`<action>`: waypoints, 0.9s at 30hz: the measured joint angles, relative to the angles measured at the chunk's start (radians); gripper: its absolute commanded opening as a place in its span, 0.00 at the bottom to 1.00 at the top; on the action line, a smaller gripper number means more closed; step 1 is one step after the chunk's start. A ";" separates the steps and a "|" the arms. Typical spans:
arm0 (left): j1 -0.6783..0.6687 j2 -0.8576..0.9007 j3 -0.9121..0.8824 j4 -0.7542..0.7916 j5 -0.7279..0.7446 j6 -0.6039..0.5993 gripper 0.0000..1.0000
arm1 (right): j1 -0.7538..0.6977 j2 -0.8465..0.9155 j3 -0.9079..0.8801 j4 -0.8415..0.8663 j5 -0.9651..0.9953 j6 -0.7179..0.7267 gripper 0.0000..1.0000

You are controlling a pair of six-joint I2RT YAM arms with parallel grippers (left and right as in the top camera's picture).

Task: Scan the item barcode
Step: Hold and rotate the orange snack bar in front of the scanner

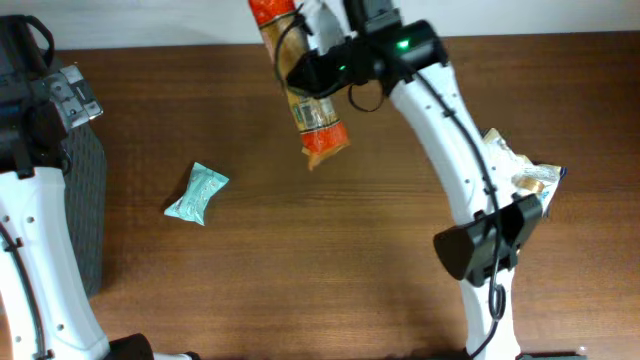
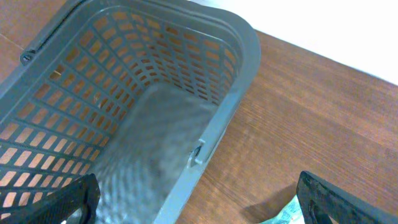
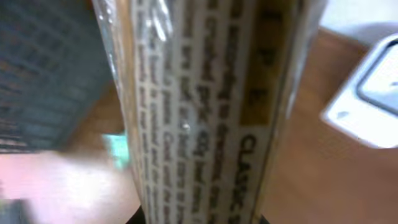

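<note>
The white right arm [image 1: 455,150] rises from the near edge, bends at its black elbow and reaches up and left. A green light glows on its wrist. Its black right hand [image 1: 305,70] is clamped across a long orange-and-clear plastic snack packet [image 1: 318,115], held off the surface. The left arm [image 1: 30,250] stands at the left edge. The left hand [image 2: 196,186] has its black fingers [image 2: 339,199] spread wide, holding nothing.

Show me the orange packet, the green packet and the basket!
orange packet [image 1: 322,125], overhead view, on its label.
green packet [image 1: 197,193], overhead view, on its middle.
basket [image 2: 211,18], left wrist view, on its far rim.
</note>
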 measured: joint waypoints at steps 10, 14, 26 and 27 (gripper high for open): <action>0.000 0.000 0.000 0.000 0.000 0.000 0.99 | 0.114 0.267 -0.006 0.537 0.648 -0.821 0.04; 0.000 0.000 0.000 0.001 0.000 0.000 0.99 | 0.080 0.336 -0.006 0.806 0.686 -0.958 0.04; 0.000 0.000 0.000 0.000 0.000 0.000 0.99 | 0.013 0.504 -0.007 1.112 0.702 -0.992 0.04; 0.000 0.000 0.000 0.000 0.000 0.000 0.99 | 0.014 0.504 -0.007 1.108 0.699 -0.997 0.04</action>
